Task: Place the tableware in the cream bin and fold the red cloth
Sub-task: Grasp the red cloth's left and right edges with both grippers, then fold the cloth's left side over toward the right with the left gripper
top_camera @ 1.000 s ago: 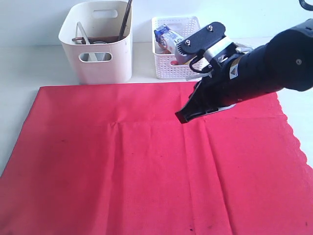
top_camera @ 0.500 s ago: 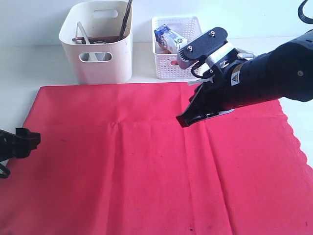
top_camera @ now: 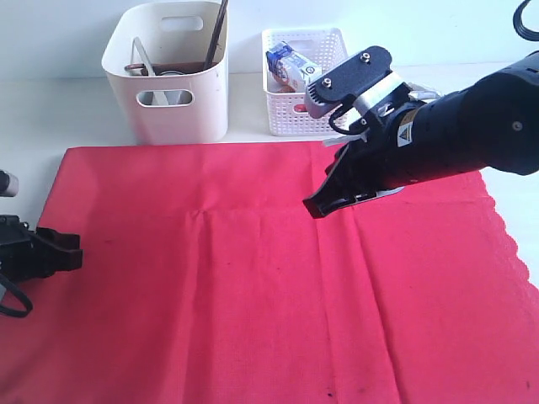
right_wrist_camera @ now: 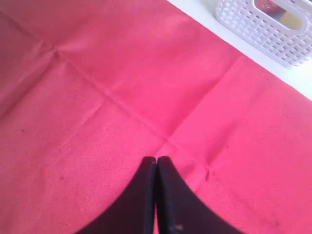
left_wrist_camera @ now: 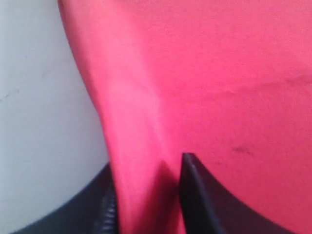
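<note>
**Left gripper** (top_camera: 74, 252): reaching in over the left edge of the red cloth (top_camera: 253, 286), farther onto the fabric than half a second ago; a second ago it was out of the exterior view. In the wrist view its dark fingers (left_wrist_camera: 200, 200) are standing apart, with a raised ridge of the cloth's border running between them; whether they are pressing on it cannot be told.

**Right gripper** (top_camera: 316, 204): hanging over the cloth's upper middle, where it was half a second ago. Its fingers (right_wrist_camera: 168, 195) are lying together, holding nothing, well above the cloth.

**Surroundings**: the cloth is lying spread flat on the white table (top_camera: 34, 109). Behind its far edge the cream bin (top_camera: 181, 118) is standing, tableware (top_camera: 143, 57) leaning inside. Beside the bin, the white lattice basket (top_camera: 290, 118) is holding a milk carton (top_camera: 286, 61).
</note>
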Robot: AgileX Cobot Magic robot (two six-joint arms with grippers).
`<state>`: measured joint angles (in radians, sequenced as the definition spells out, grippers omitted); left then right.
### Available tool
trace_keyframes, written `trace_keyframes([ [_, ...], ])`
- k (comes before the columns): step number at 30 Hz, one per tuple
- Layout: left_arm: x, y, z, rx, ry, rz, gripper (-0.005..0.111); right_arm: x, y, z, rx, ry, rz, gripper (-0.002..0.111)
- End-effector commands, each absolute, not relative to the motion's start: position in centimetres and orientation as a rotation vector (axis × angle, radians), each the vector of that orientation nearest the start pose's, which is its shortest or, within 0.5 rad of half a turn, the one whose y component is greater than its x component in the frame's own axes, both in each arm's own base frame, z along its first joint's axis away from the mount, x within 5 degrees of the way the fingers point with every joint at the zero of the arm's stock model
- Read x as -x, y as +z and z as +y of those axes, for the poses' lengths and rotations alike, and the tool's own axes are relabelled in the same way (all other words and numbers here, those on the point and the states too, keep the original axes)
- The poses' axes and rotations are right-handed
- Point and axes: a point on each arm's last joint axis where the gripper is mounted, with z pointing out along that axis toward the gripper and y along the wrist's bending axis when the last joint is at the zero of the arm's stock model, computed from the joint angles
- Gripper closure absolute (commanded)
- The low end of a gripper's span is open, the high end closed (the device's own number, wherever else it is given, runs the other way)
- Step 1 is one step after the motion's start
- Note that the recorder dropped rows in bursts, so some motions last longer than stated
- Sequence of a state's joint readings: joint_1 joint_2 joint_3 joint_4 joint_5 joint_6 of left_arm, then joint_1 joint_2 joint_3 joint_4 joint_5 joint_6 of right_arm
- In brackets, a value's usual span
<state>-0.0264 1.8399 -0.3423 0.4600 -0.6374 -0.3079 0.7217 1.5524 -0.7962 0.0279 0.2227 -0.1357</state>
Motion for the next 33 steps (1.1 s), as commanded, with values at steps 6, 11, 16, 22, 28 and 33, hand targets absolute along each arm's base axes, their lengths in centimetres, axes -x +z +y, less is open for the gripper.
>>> trace_keyframes([
  [6,-23.0,6.7,-2.2,-0.211,-0.241,2.490,0.107,-22.6,20.2,19.6,1.045,0.237,2.228,0.108],
  [11,-23.9,6.8,0.1,-0.100,-0.155,2.555,0.107,-22.2,21.2,18.9,1.012,0.235,2.256,0.108],
  [16,-24.5,7.5,2.0,0.043,-0.110,2.559,0.107,-22.9,21.1,17.3,0.936,0.205,2.320,0.108],
  [22,-24.7,10.2,2.5,0.043,-0.049,2.514,0.107,-23.0,18.7,16.2,0.897,0.190,2.374,0.108],
  [28,-24.4,14.4,2.6,0.093,-0.021,2.382,0.107,-22.7,16.0,16.0,0.877,0.198,2.455,0.108],
  [33,-23.8,17.9,1.5,0.058,-0.037,2.257,0.107,-22.8,14.2,16.2,0.871,0.193,2.524,0.108],
])
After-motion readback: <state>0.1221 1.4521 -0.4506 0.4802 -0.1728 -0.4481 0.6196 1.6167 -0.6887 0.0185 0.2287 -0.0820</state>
